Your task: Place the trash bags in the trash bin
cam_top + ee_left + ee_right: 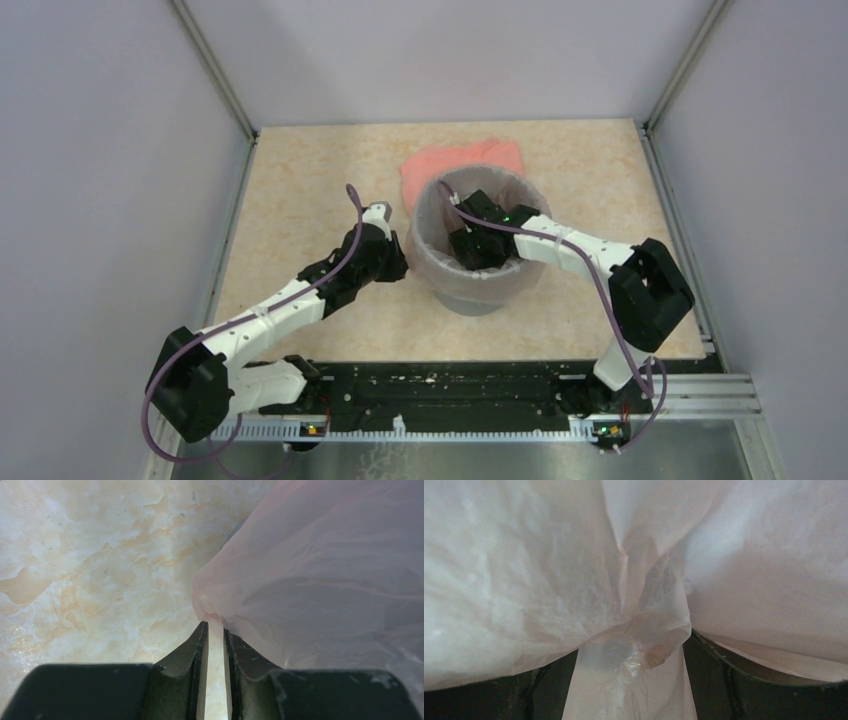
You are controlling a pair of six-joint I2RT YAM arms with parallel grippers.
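Bag (428,240) drapes over the bin (470,300) rim. Left end effector (214,626) pinches its edge, nearly closed. Right end effector (472,248) sits inside, film-covered, grip unclear.

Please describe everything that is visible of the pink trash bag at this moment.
The trash bag is thin, crinkly, see-through pale pink film. It lines the grey trash bin, its edge folded out over the rim and down the wall. The left gripper pinches a gathered fold outside, at the bin's left. The right gripper is inside the bin with film bunched between its fingers; its grip cannot be told.
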